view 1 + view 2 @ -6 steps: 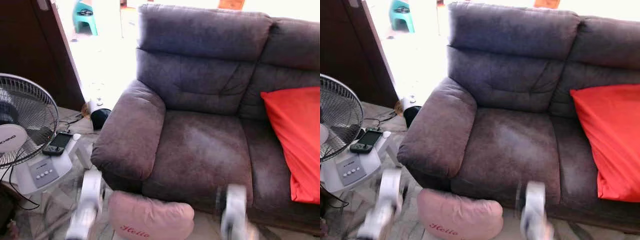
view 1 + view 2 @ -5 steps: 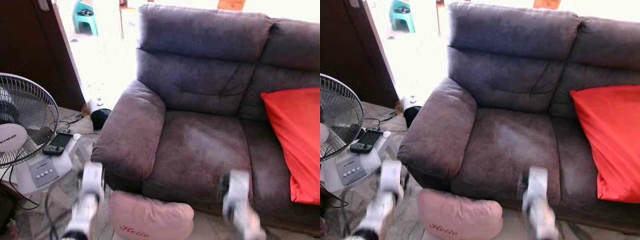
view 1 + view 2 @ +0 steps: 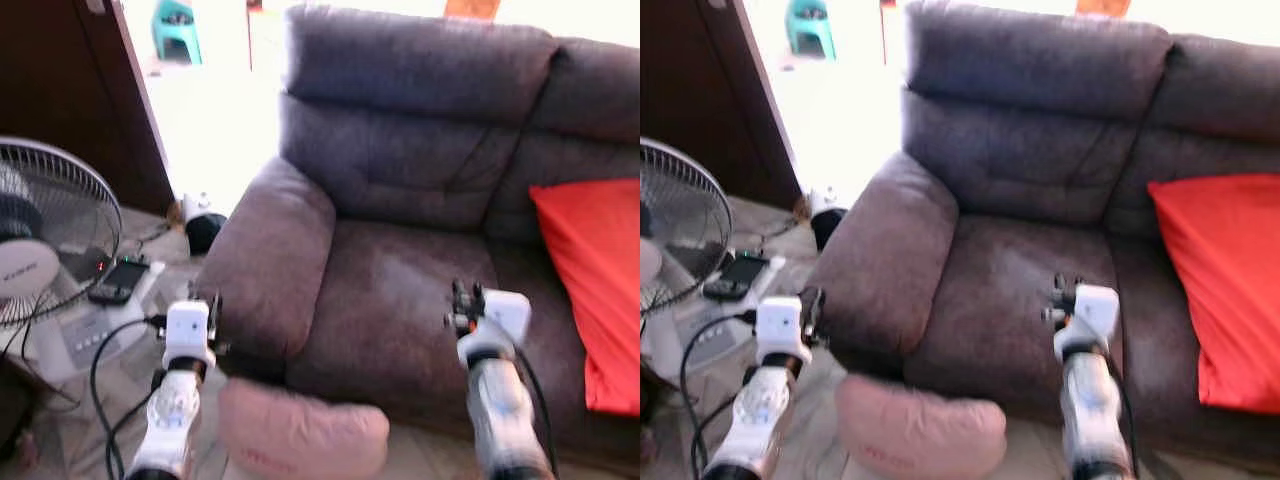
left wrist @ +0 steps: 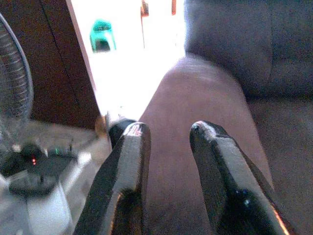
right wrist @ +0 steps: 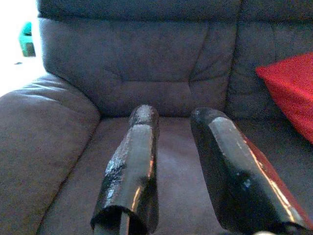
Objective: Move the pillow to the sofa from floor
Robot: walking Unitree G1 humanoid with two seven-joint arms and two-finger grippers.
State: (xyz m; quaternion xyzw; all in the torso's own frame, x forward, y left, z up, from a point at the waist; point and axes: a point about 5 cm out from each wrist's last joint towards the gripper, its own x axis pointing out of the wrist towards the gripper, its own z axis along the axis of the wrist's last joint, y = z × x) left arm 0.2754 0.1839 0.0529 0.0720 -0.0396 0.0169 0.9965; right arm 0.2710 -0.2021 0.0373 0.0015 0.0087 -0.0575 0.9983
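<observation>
From our head cameras, the pink pillow [image 3: 303, 437] lies on the floor against the near base of the sofa [image 3: 400, 290], so nothing of the task is done: we have yet to grasp it and lift it onto the seat. Our left gripper [image 3: 205, 310] hangs by the armrest, our right gripper [image 3: 464, 300] over the seat front; half a second ago both arms were lower and blurred, so they have risen. A red cushion [image 3: 590, 280] sits at the right, a fan [image 3: 40, 250] at the left.

In the left wrist view, our fingers [image 4: 124, 181] are spread, holding nothing, aimed along the armrest.

In the right wrist view, our fingers [image 5: 134, 166] are likewise spread and empty above the seat.
</observation>
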